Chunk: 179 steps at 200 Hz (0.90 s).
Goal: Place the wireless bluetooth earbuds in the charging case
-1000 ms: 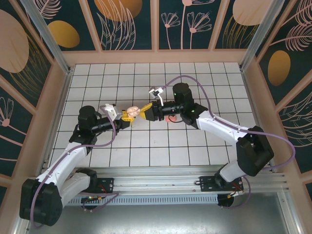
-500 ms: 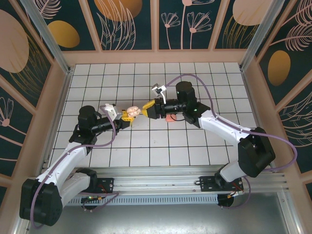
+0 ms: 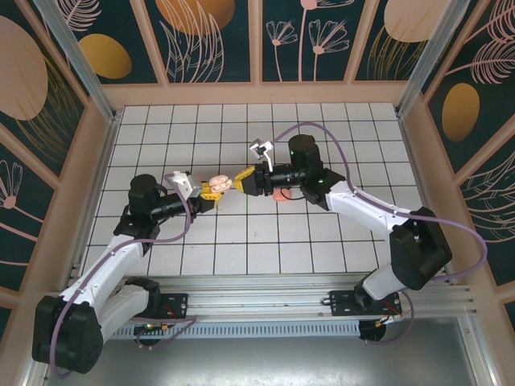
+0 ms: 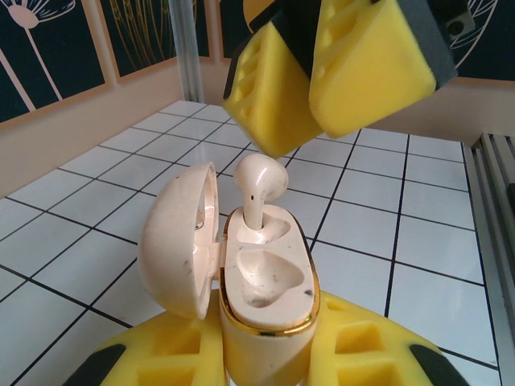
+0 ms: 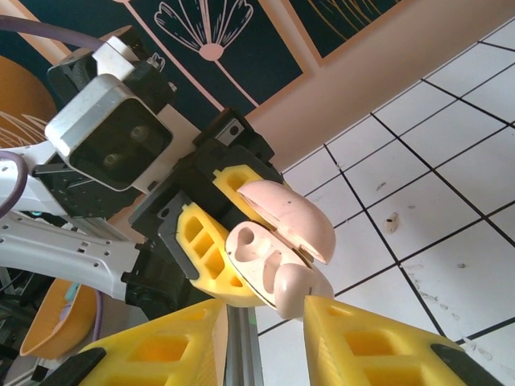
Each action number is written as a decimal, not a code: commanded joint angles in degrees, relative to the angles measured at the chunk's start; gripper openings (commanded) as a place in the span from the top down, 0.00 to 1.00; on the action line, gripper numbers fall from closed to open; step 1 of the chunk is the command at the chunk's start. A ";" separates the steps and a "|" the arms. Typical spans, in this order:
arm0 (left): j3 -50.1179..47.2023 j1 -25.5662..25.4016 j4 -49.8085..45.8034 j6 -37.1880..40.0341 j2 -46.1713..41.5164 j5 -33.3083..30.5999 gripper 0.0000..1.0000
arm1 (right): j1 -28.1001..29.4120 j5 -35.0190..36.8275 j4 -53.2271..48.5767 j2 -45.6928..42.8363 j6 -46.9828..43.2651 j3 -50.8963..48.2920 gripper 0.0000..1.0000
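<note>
a white tiled floor with dark grout lines (image 3: 241, 249) covers the middle. dark teal wall panels printed with peach flowers and orange ovals (image 3: 217, 40) stand at 12 o'clock, with similar panels at 9 and 3 o'clock, all set in pale pink wooden frames (image 3: 257, 92). 2 grey aluminium posts (image 3: 80, 64) rise at 10 and 2 o'clock. a silver metal rail (image 3: 265, 304) runs along 6 o'clock. the light is bright and even.
</note>
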 commanded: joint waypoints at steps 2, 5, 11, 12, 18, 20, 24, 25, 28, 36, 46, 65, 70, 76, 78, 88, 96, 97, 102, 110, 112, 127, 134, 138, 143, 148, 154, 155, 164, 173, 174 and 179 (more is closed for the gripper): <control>1.70 -0.10 1.80 -0.19 -0.88 1.27 0.88 | 0.46 -0.67 0.00 0.96 -0.63 2.37 0.69; 1.70 -0.12 1.80 -0.21 -0.86 1.23 0.88 | 0.49 -0.67 0.00 1.10 -0.58 2.37 0.69; 1.69 -0.13 1.84 -0.23 -0.98 1.25 0.88 | 0.55 -0.67 0.03 1.17 -0.65 2.43 0.69; 1.69 -0.13 1.81 -0.19 -0.99 1.28 0.88 | 0.53 -0.67 0.03 1.19 -0.61 2.44 0.69; 1.72 -0.16 1.78 -0.17 -0.99 1.21 0.88 | 0.59 -0.73 0.08 1.21 -0.58 2.45 0.69; 1.66 -0.18 1.78 -0.11 -0.99 1.21 0.88 | 0.59 -0.75 0.11 1.26 -0.55 2.45 0.69; 1.70 -0.20 1.79 -0.11 -1.02 1.21 0.88 | 0.67 -0.75 0.19 1.29 -0.56 2.52 0.69; 1.70 -0.16 1.78 -0.13 -1.05 1.21 0.88 | 0.67 -0.80 0.20 1.25 -0.52 2.57 0.69; 1.70 -0.13 1.83 -0.08 -1.04 1.21 0.88 | 0.68 -0.84 0.22 1.28 -0.44 2.55 0.69; 1.66 -0.15 1.69 -0.12 -1.07 1.13 0.88 | 0.83 -0.99 0.46 1.31 -0.48 2.59 0.71; 1.61 -0.18 1.69 -0.14 -1.07 1.15 0.88 | 0.96 -1.17 0.47 1.55 -0.44 2.76 0.71; 1.66 -0.13 1.70 -0.13 -1.08 1.25 0.88 | 1.25 -1.54 -0.37 2.07 -0.98 3.45 0.73; 1.69 -0.18 1.70 -0.09 -1.08 1.21 0.88 | 1.29 -1.54 -0.49 2.15 -1.02 3.58 0.73; 1.65 -0.15 1.65 -0.14 -1.08 1.23 0.88 | 1.37 -1.59 -0.39 2.24 -1.04 3.74 0.74; 1.69 -0.16 1.68 -0.14 -1.12 1.21 0.88 | 1.38 -1.62 -0.40 2.33 -1.08 3.76 0.74; 1.68 -0.21 1.65 -0.06 -1.15 1.13 0.88 | 1.52 -1.72 -0.49 2.37 -1.14 4.05 0.75; 1.70 -0.15 1.54 -0.03 -1.16 1.17 0.88 | 1.62 -1.75 -0.58 2.53 -1.20 4.19 0.76; 1.70 -0.18 1.53 -0.04 -1.16 1.19 0.88 | 1.63 -1.78 -0.58 2.53 -1.24 4.25 0.76; 1.70 -0.13 1.51 -0.01 -1.23 1.09 0.88 | 1.69 -1.87 -0.66 2.53 -1.28 4.39 0.77; 1.69 -0.13 1.46 0.03 -1.26 1.11 0.88 | 1.73 -1.90 -0.80 2.61 -1.39 4.54 0.78; 1.70 -0.15 1.43 0.03 -1.28 1.05 0.88 | 1.77 -1.90 -0.88 2.57 -1.43 4.60 0.78; 1.62 -0.18 1.42 0.03 -1.26 1.04 0.88 | 1.97 -2.03 -1.33 2.61 -1.68 4.91 0.79; 1.61 -0.19 1.42 0.03 -1.26 1.03 0.88 | 2.00 -1.98 -1.43 2.61 -1.70 4.92 0.80; 1.61 -0.14 1.42 0.07 -1.26 1.03 0.88 | 2.08 -1.98 -1.54 2.61 -1.70 4.92 0.80; 1.60 -0.16 1.42 0.12 -1.23 0.98 0.88 | 2.13 -1.98 -1.67 2.52 -1.71 4.92 0.80; 1.59 -0.14 1.47 0.11 -1.26 0.95 0.88 | 2.17 -2.01 -1.71 2.53 -1.79 4.92 0.80; 1.62 -0.17 1.43 0.12 -1.26 0.95 0.88 | 2.25 -2.03 -1.78 2.53 -1.80 4.83 0.81; 1.61 -0.19 1.47 0.12 -1.26 0.95 0.88 | 2.21 -2.01 -1.80 2.53 -1.80 4.83 0.81; 1.61 -0.14 1.39 0.12 -1.18 0.88 0.88 | 2.34 -1.90 -1.82 2.41 -1.80 4.67 0.81; 1.61 -0.16 1.42 0.20 -1.23 0.78 0.88 | 2.48 -1.90 -1.82 2.30 -1.80 4.57 0.81; 1.61 -0.15 1.42 0.20 -1.20 0.78 0.88 | 2.50 -1.90 -1.86 2.33 -1.80 4.57 0.81; 1.61 -0.15 1.38 0.13 -1.17 0.75 0.88 | 2.52 -1.81 -1.90 2.35 -1.80 4.59 0.81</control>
